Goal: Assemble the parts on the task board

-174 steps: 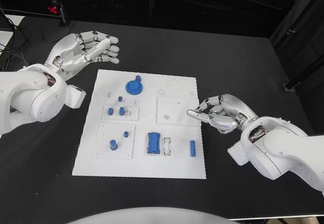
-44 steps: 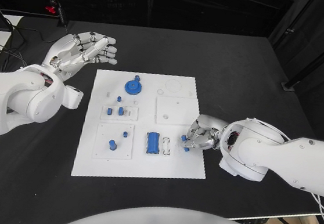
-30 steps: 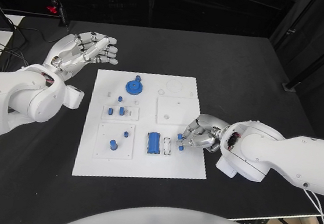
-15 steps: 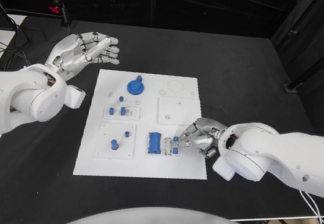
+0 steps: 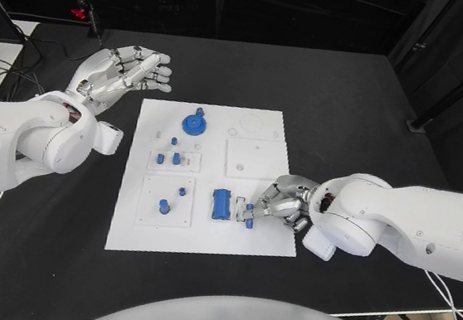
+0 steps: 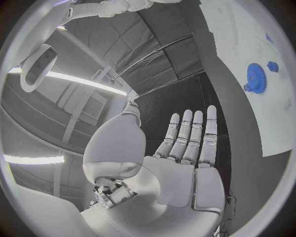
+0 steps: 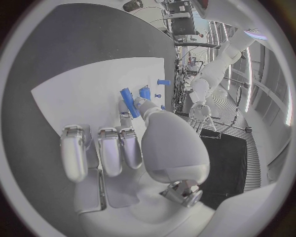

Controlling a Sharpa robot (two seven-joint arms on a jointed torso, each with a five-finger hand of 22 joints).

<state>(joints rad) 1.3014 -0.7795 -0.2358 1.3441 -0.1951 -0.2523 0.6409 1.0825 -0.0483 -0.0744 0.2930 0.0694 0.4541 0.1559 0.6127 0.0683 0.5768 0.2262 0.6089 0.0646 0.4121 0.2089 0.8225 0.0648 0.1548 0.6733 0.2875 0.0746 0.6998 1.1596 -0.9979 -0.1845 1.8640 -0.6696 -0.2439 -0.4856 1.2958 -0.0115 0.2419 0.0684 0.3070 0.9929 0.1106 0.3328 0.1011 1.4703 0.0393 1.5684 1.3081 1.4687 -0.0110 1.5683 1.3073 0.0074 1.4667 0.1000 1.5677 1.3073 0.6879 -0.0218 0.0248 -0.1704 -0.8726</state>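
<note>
Task board (image 5: 199, 243), white plate at table centre, carries small blue parts. Nearest the robot, right hand (image 5: 282, 205) sits low over the board's near-right area, pinching a slim blue peg (image 5: 250, 221) betw. thumb and a fingertip, other fingers curled behind; wrist view shows the same peg (image 7: 129, 102) at the fingertip. Peg looks rigid, light, prob. smooth plastic — likely to slip or twist, so best taken mid-length w/ a firm pinch. Its long axis appears tilted, lower end toward the board beside the blue block (image 5: 220, 203); exact seating can't be told. Block's long axis runs near-to-far. Farther on, blue gear (image 5: 193, 125) lies flat at the far-left of the board. Beyond it, left hand (image 5: 123, 74) hovers off the board's far-left corner, fingers apart, holding nothing.
</note>
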